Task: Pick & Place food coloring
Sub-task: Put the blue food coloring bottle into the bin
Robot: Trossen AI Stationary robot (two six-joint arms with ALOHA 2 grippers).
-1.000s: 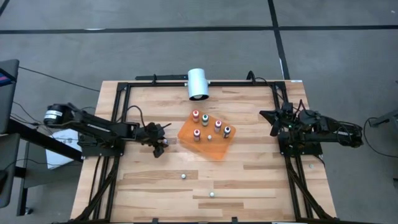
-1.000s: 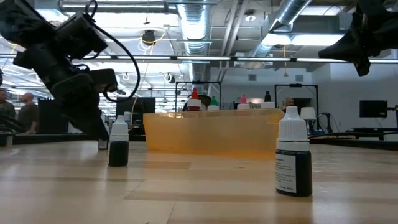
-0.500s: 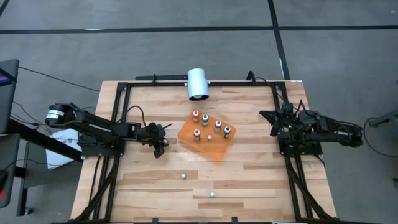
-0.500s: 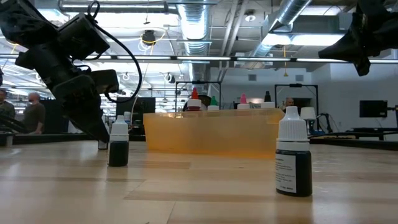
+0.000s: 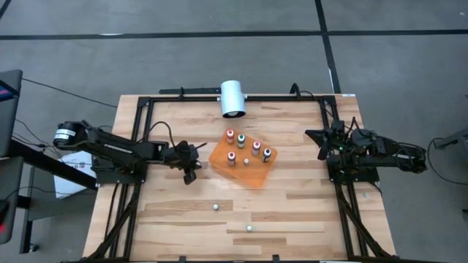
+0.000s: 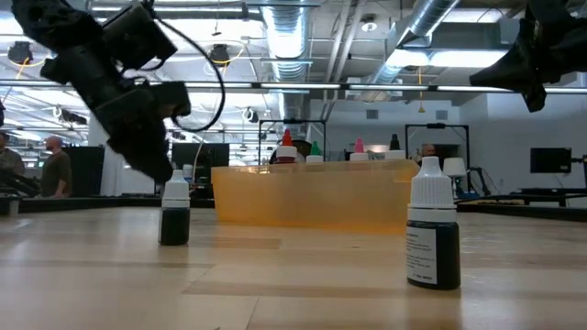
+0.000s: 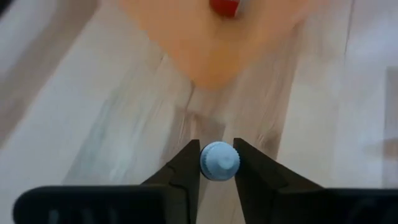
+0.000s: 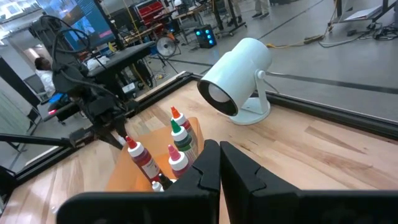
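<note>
while the right gripper (image 5: 322, 143) waits shut, well apart from the orange bin (image 5: 243, 162), the left gripper (image 7: 218, 163) stays just beside that bin. its fingers (image 7: 185, 168) are clamped on a white-capped bottle (image 7: 219, 161).

Pale wood, orange bin, dark arms

The desk (image 5: 292, 212) is pale, striped wood planks framed by black rails. In the translucent orange bin (image 5: 252, 174) stand food coloring bottles (image 5: 247, 150) capped red, green, pink and dark. Two white-capped bottles (image 6: 433, 235) hold dark liquid. At 12 o'clock sits a white cylinder (image 5: 233, 98). The left hand (image 7: 218, 163) is black, pinching a pale blue-white cap (image 7: 219, 161).
</note>
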